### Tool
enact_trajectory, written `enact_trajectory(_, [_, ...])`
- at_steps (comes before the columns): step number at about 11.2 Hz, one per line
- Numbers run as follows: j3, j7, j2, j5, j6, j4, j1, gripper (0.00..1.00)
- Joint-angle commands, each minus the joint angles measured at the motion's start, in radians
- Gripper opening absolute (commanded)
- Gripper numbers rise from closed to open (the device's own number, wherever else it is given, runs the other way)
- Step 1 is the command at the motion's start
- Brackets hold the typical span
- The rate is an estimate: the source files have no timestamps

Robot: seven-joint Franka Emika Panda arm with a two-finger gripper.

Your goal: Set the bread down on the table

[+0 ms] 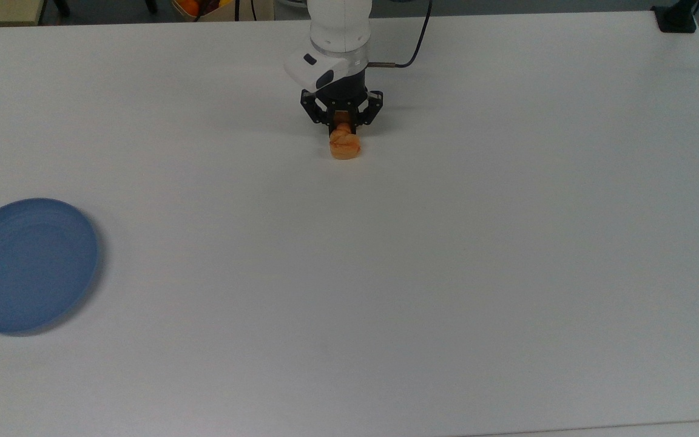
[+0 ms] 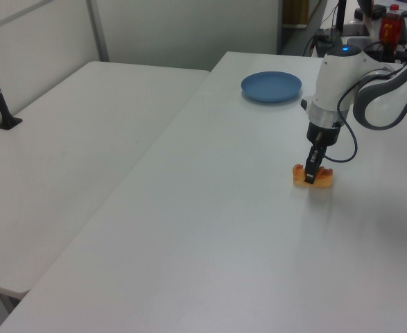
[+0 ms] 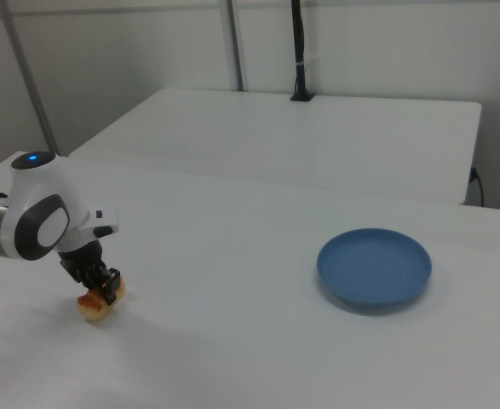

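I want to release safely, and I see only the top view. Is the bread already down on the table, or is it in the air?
Observer: In the left view the bread sits low against the table, with no gap visible under it.
Operator: Does the gripper hold it now?
Observer: Yes. In the left view the gripper comes down from above, its fingers closed across the middle of the bread, and an orange end sticks out on each side.
Operator: Is the blue plate near the bread?
Observer: No. In the right view the blue plate lies far toward the right view's right, with bare table between it and the bread.
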Motion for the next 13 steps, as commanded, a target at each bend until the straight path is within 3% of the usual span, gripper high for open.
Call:
enact_trajectory(1, [0.006,0.086,-0.010,-0.027,-0.093,-0.001,-0.010,1.00])
enact_trajectory(6, [0.006,0.075,-0.039,-0.035,-0.197,0.040,-0.028,1.00])
enact_trajectory(8, [0.007,0.075,-0.088,-0.033,-0.301,0.100,-0.072,1.00])
enact_trajectory(11, [0.007,0.057,-0.090,-0.023,-0.632,0.393,-0.163,1.00])
enact_trajectory(13, [0.004,0.017,-0.092,-0.029,-0.734,0.523,-0.215,1.00])
